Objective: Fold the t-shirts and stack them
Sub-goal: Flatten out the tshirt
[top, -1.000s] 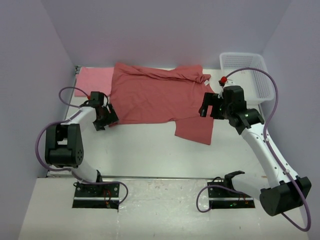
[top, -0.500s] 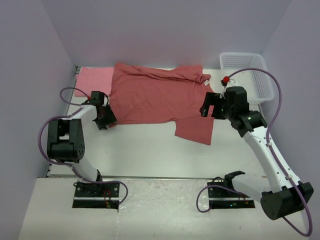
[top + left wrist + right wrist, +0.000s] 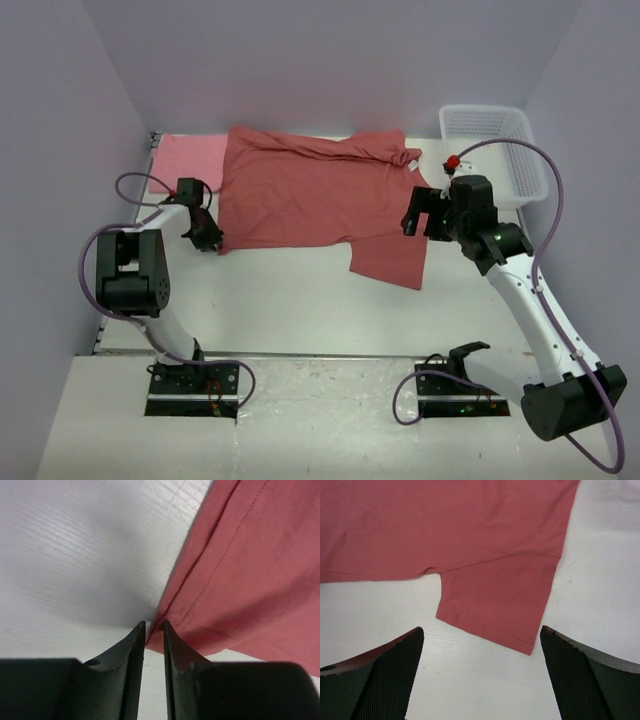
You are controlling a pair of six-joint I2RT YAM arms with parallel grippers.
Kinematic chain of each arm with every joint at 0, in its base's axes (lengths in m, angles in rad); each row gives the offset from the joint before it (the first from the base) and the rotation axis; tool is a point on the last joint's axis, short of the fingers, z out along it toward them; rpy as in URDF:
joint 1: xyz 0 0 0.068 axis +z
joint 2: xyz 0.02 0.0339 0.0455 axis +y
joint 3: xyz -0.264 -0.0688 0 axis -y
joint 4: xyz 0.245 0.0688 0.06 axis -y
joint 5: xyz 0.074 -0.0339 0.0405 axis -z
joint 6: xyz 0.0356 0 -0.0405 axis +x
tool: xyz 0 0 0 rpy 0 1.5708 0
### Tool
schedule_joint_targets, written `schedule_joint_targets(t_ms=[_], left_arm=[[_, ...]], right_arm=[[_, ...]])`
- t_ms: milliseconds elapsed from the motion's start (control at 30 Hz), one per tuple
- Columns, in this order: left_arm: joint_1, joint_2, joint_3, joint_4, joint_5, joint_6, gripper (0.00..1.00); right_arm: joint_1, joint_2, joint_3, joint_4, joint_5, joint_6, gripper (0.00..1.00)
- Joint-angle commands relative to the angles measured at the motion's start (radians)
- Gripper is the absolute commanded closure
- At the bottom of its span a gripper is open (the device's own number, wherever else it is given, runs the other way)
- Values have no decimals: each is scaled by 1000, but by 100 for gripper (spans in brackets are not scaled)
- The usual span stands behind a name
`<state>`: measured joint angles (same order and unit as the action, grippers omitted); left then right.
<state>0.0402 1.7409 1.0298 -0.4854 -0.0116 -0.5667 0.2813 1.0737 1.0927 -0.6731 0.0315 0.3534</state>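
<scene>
Brick-red t-shirt [image 3: 310,195]: spread flat across the far middle of the table [image 3: 300,300], with one sleeve [image 3: 495,600] jutting out near-right.
Pink t-shirt [image 3: 185,158]: flat at the far left, its right edge tucked under the red one.
Left gripper [image 3: 154,625]: at the red shirt's near-left hem corner. The jaws are drawn almost together with only a slit between them, and the corner meets their tips. I cannot tell whether any cloth is caught.
Right gripper [image 3: 481,630]: hovers over the sleeve with its jaws spread wide, holding nothing.
Risk, left: the bite looks shallow, right on the hem's edge, so a lift may let the corner slip out and the fold would collapse.
Risk, right: the sleeve is not yet gripped. If only the left side rises, the shirt is likely to skew and bunch.
Risk, pink shirt: dragging the red one may pull and rumple the overlapped edge.
Basket [image 3: 520,150]: far right, just beside the right arm, so a wide swing could knock it.
</scene>
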Motion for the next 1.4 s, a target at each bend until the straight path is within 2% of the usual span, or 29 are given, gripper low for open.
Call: schedule_joint_targets(t_ms=[0, 167, 300, 400, 867, 1233, 1333, 1367], left_arm=[[9, 54, 4, 8, 33, -16, 79], [6, 60, -5, 4, 68, -7, 75], [1, 36, -19, -8, 87, 1, 61], [-2, -1, -33, -22, 88, 4, 57], [-22, -44, -88, -21, 101, -15, 56], [-17, 34, -22, -12, 68, -24, 76], [-16, 10, -13, -18, 41, -30, 99], [-17, -3, -14, -25, 35, -35, 100]], right_arm=[[4, -34, -2, -2, 31, 16, 1], [4, -44, 12, -2, 45, 16, 1], [4, -32, 18, 0, 42, 18, 1], [2, -31, 13, 7, 39, 19, 1], [4, -27, 18, 9, 50, 19, 1], [2, -60, 21, -11, 48, 21, 1], [4, -61, 1, -9, 47, 35, 1], [4, -61, -7, -11, 48, 42, 1]])
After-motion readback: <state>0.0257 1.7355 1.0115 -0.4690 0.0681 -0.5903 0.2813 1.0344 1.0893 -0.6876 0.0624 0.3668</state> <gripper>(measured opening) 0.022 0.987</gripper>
